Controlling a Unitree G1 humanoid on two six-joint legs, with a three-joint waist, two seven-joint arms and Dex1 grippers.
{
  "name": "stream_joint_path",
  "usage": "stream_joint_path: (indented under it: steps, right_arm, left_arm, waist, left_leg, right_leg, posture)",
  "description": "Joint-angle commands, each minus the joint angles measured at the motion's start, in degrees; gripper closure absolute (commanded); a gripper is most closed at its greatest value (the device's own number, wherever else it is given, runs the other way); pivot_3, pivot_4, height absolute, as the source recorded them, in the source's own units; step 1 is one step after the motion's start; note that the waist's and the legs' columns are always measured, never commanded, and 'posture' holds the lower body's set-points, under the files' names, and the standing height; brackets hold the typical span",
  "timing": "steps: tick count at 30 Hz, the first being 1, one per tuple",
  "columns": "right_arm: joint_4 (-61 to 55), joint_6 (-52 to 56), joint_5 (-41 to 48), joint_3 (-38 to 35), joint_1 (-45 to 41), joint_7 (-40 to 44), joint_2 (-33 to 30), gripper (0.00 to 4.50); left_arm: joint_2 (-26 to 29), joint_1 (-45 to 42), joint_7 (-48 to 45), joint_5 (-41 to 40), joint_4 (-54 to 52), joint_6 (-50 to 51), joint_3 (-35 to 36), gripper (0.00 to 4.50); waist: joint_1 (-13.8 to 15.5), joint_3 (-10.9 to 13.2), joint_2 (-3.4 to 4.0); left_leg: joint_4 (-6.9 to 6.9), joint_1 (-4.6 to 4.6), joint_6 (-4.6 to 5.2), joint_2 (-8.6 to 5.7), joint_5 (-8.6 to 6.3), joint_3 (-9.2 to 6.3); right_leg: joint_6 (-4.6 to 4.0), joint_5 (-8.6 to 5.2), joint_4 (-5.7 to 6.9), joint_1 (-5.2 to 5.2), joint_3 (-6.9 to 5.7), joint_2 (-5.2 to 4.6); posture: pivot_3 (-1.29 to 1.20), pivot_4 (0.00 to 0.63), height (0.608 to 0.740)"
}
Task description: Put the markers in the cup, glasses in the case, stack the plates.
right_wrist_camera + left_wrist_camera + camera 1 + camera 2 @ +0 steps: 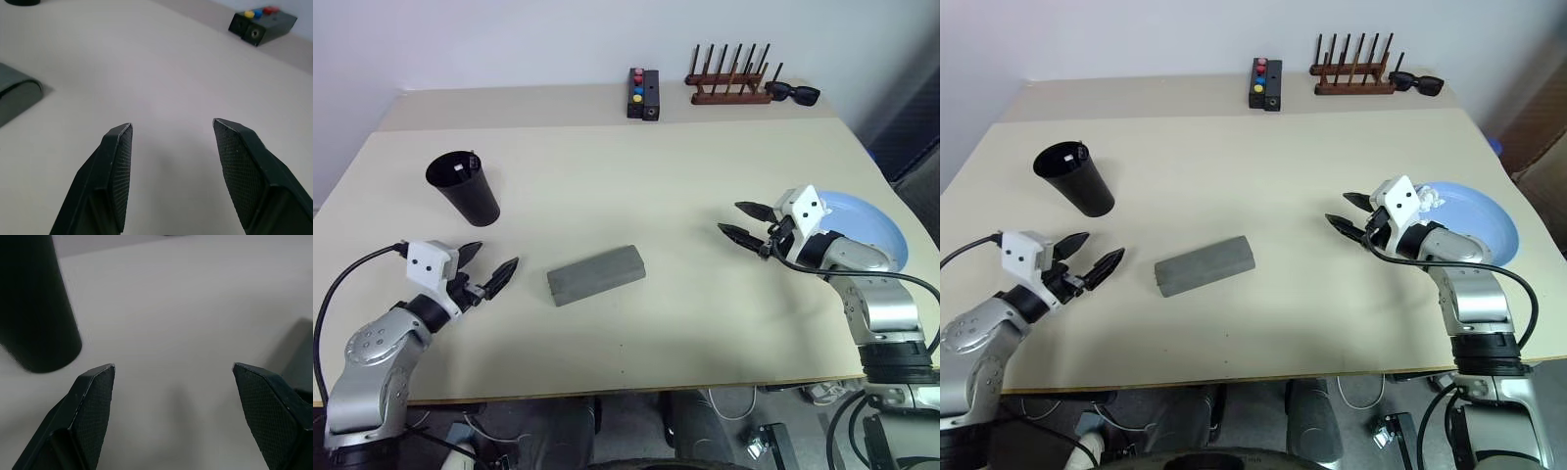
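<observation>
Both grippers are hovering empty over the beige table (636,176). Left gripper (489,262), at about eight o'clock on the tabletop, is spreading its black fingers wide and gripping nothing; the black cup (465,186) is standing upright near it toward eleven o'clock, a marker tip (470,159) peeking above its rim. Right gripper (745,221), at three o'clock, is holding its jaws apart over bare table, also empty. Between the two, the closed grey case (596,274) is lying near the middle of the table. Just behind the right gripper, the light blue plate (871,227) is sitting at the table's three o'clock edge. At twelve o'clock a button box (644,94), a wooden rack (731,80) and black sunglasses (793,92) are lining the far side.
</observation>
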Motion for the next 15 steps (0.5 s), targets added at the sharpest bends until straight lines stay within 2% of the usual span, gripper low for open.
stream_joint_path:
  steps: [1, 8, 15]
  right_arm:
    - [1.3, -2.0, 0.0, 0.5, -2.5, 1.7, 0.5, 1.86]
    - [7.0, -4.8, -1.2, 2.1, -5.3, 2.8, 2.1, 1.86]
    - [10.0, -6.5, -2.2, 3.3, -7.6, 3.6, 3.5, 1.86]
  left_arm:
    - [1.0, 2.9, 0.6, -0.4, -2.9, -0.7, 3.6, 0.56]
    - [0.4, 6.4, 1.8, -1.1, -5.5, -0.5, 6.1, 0.56]
    - [-0.4, 9.0, 3.3, -1.8, -7.8, -0.2, 6.9, 0.56]
  waist:
    - [0.0, 0.0, 0.0]
    - [0.3, 0.0, -0.01]
    - [0.2, 0.0, -0.01]
  left_leg:
    - [-0.02, 0.0, 0.0, 0.01, 0.0, 0.0]
    - [0.04, -0.02, -0.01, 0.01, 0.0, 0.02]
    - [0.01, -0.03, -0.01, 0.01, 0.0, 0.02]
  right_leg:
    - [-0.02, -0.01, 0.02, -0.03, 0.0, 0.01]
    - [0.15, -0.13, 0.03, -0.03, 0.0, 0.01]
    - [-0.04, -0.01, 0.03, -0.07, 0.0, 0.0]
  posture:
    - [0.0, 0.15, 0.739]
    - [0.0, 0.15, 0.739]
    - [0.0, 0.15, 0.739]
